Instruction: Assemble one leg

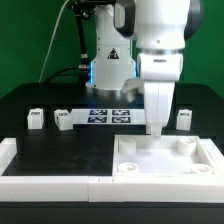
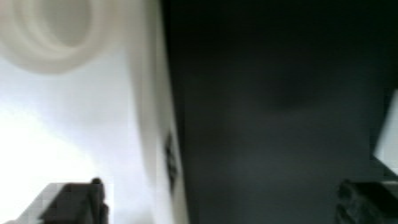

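Three small white legs with tags stand on the black table in the exterior view: two at the left (image 1: 35, 118) (image 1: 63, 119) and one at the right (image 1: 184, 119). A fourth shows only in part, behind the gripper's fingers. The large flat white square piece (image 1: 190, 165) with corner sockets lies at the front right. My gripper (image 1: 157, 129) hangs low over that piece's back edge. In the wrist view the gripper (image 2: 221, 205) is open and empty, with one finger (image 2: 71, 200) over the white piece (image 2: 80, 120), whose round socket (image 2: 50, 35) shows, and the other over the black table.
The marker board (image 1: 110, 115) lies at the back centre in front of the robot base. A white raised border (image 1: 60, 183) runs along the table's front and left side. A white sliver (image 2: 390, 140) at the wrist view's edge cannot be identified.
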### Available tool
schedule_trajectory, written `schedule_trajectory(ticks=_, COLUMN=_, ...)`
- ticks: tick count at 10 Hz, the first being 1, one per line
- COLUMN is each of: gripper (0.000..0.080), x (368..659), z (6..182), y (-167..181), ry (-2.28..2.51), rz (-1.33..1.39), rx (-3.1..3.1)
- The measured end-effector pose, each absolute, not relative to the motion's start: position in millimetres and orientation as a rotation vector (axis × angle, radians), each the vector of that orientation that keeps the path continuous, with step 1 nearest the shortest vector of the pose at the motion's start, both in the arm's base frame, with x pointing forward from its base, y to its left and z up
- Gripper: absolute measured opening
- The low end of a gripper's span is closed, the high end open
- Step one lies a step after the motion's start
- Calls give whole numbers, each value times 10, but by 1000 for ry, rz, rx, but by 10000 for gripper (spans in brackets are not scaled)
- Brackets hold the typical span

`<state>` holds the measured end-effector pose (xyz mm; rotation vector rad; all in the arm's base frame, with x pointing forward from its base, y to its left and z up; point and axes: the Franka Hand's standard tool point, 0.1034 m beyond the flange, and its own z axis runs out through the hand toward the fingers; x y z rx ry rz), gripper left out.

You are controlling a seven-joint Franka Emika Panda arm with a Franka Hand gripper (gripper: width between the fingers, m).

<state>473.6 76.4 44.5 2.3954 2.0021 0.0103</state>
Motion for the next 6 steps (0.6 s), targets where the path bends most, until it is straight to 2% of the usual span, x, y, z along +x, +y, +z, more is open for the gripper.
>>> schedule_trajectory(ticks=2, gripper=649, x=4507, z=587, y=806, ry=1938, rz=-34, rx=2446)
schedule_trajectory(ticks=6, gripper=649, x=4517, z=566, y=799, ry=1828, rz=-31, rx=2531)
